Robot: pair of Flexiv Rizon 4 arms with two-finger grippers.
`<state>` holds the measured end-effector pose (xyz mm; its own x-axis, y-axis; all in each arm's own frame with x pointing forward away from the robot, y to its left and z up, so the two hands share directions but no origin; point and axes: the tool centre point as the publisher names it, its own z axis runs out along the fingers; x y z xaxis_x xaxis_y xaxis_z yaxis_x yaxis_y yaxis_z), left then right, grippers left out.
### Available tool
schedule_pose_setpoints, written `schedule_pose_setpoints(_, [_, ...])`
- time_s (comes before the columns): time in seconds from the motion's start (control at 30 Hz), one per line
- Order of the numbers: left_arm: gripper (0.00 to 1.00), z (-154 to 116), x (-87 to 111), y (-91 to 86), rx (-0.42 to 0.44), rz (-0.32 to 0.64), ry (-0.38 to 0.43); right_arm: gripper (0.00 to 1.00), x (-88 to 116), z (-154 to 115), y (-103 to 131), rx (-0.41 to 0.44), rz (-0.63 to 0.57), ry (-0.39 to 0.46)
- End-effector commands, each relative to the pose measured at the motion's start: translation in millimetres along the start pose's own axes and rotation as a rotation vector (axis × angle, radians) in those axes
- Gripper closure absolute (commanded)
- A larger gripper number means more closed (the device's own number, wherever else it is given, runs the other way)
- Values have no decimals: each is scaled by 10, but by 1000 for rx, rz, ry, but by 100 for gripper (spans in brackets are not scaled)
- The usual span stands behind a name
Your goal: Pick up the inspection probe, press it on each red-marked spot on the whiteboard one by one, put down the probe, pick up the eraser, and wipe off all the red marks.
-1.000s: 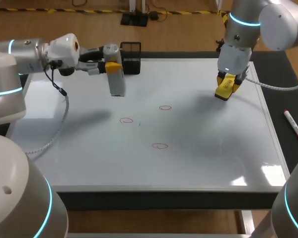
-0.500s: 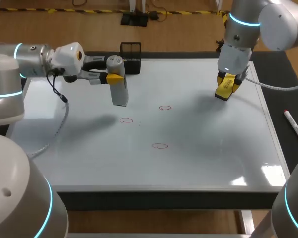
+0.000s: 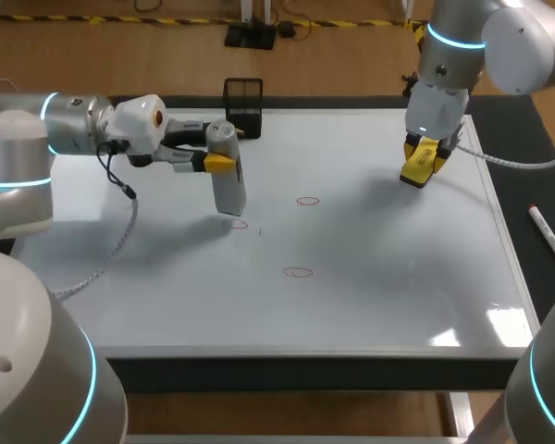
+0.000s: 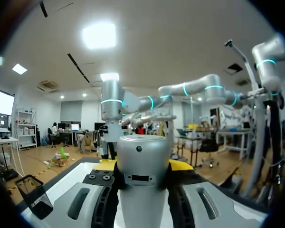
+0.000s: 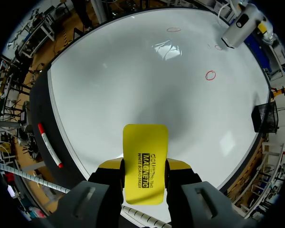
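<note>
A grey cylindrical probe (image 3: 227, 180) hangs nearly upright with my left gripper (image 3: 218, 161) shut on its upper part. Its lower end is near the left red circle (image 3: 237, 224), still above the whiteboard (image 3: 388, 277). Two more red circles lie to the right (image 3: 307, 201), one of them nearer the front (image 3: 298, 272). In the left wrist view the probe (image 4: 142, 161) fills the gap between the fingers. My right gripper (image 3: 424, 159) hovers over the board's far right, shut on a yellow eraser (image 5: 145, 161). From there the probe (image 5: 240, 28) and a red circle (image 5: 210, 75) show far ahead.
A black mesh basket (image 3: 244, 106) stands at the board's far edge, just behind the left gripper. A red marker (image 3: 548, 237) lies on the dark mat right of the board. The board has a raised metal frame (image 3: 305, 353).
My left arm has carried the probe right and toward the front, lowering its tip toward the left red circle. The right arm with the eraser has stayed still.
</note>
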<state>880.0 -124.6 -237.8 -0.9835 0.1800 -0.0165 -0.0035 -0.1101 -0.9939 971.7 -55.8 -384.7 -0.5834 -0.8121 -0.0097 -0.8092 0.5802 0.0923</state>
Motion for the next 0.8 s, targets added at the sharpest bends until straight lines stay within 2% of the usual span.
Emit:
schedule_pose_setpoints(0.03, [100,5,-26,55,3,-10,5,100,6,-11,-3,2,-1,2])
schedule_pose_setpoints(0.43, [100,-4,-23,216,-1,-56,-6,100,6,-11,-3,2,-1,2])
schedule_pose_setpoints(0.8, [100,2,-28,283,-5,-80,-6,100,6,-11,-3,2,-1,2])
